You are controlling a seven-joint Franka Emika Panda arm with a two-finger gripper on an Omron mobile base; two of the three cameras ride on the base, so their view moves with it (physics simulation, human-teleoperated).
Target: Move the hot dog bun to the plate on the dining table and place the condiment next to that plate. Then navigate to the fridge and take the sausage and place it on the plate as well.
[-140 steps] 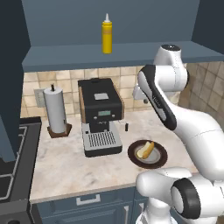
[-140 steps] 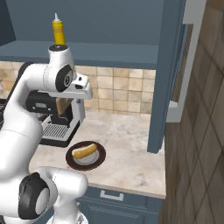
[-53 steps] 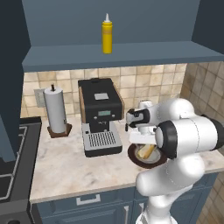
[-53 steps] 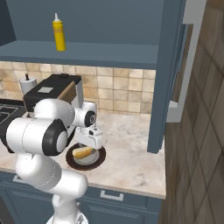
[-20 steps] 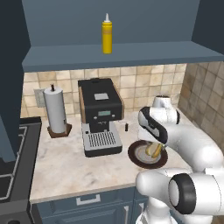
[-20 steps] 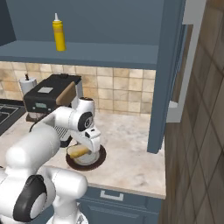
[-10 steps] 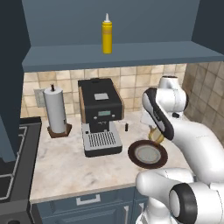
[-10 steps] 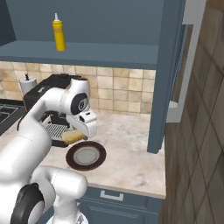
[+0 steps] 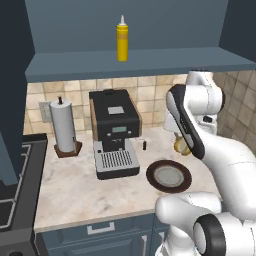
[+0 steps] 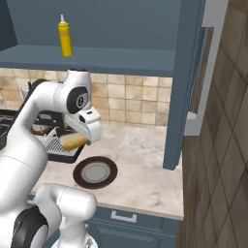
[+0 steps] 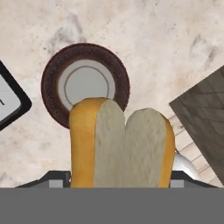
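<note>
- Gripper — closed on the hot dog bun, jaws held fairly wide by the width of the roll; the split face of the bun points toward the hand camera.
- Hot dog bun, change of place — a second ago it lay on the dark brown plate; it now hangs clear above the counter, up and toward the robot's side of that plate, seen as a yellow-tan lump under the hand in the left base view and the right base view.
- Dark brown plate — now bare, grey centre exposed, resting on the marbled counter below the hand but off to its wall side.
- Meaning for the task — pick-up of the bun judged complete; the carry to the plate on the dining table is not yet begun, and neither that plate nor the table appears here.
- Arm — raised and folded back, elbow low near the robot's base, wrist bent so the hand points downward over the counter.
- Condiment — yellow bottle upright on the blue shelf above, untouched, well apart from the hand.
- Coffee machine — just beside the brown plate; paper-towel roll further along.
</note>
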